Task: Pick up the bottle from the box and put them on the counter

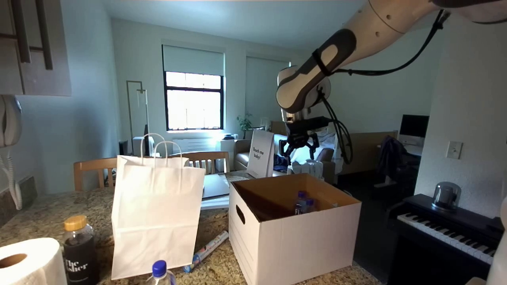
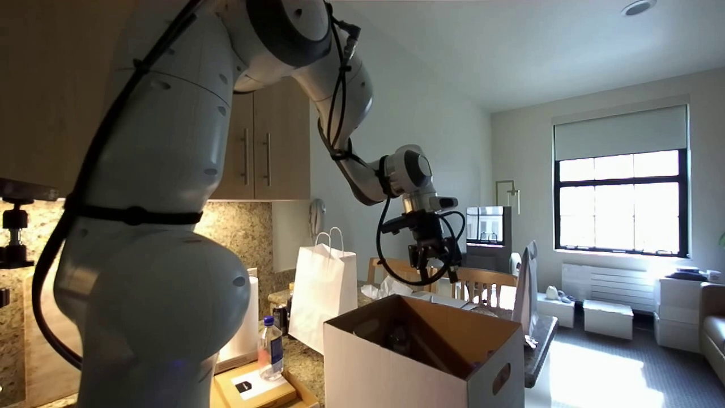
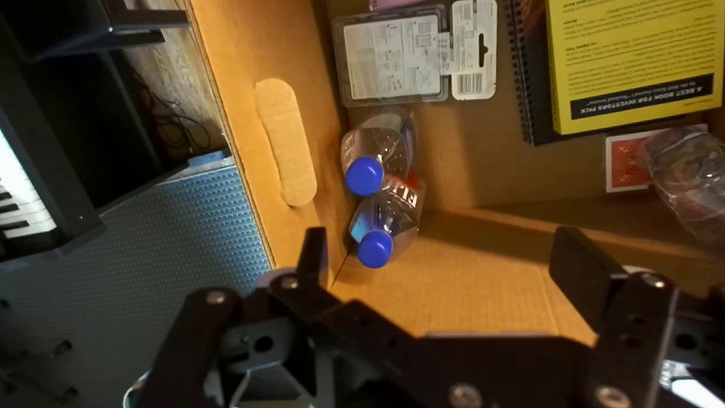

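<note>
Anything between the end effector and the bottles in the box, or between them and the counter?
In the wrist view, nothing visible stands between the end effector and the two blue-capped bottles. Between the bottles and the counter stand the walls of the box, likely requiring a lift over its rim.

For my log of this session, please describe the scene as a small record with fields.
Gripper: open, holding nothing, over the open box
Inside: two blue-capped bottles close together near one wall; a yellow book
Outside: another bottle, blue-capped, upright
Counter: carries the box and a white paper bag
Unclear: a clear plastic object in the box; its kind cannot be told
</note>
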`<state>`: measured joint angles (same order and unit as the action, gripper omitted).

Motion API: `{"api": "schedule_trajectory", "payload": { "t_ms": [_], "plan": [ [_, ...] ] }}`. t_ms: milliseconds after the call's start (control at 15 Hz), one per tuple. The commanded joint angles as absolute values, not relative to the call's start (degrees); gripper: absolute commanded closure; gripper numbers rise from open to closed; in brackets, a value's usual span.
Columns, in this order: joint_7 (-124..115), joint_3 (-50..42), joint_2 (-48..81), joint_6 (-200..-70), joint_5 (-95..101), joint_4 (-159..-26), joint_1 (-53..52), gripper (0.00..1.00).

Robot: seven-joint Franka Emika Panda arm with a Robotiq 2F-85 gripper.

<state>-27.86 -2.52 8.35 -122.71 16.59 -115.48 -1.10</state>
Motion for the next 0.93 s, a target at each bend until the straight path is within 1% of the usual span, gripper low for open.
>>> {"api": "schedule_trajectory", "payload": {
  "t_ms": [0,333,533,867],
  "plan": [
    [-32.14,-3.26,9.87,-120.60,11.40,-114.30,-0.53,0.00],
    [-37.49,-5.20,10.02,-122.79,2.39,-116.03,0.54,0.00],
    [-44.86,-6.13,10.49,-124.19,0.77,-117.11,0.25,0.00],
    [-53.72,-5.52,9.36,-126.37,-6.89,-121.81,0.38,0.00]
  ]
}}
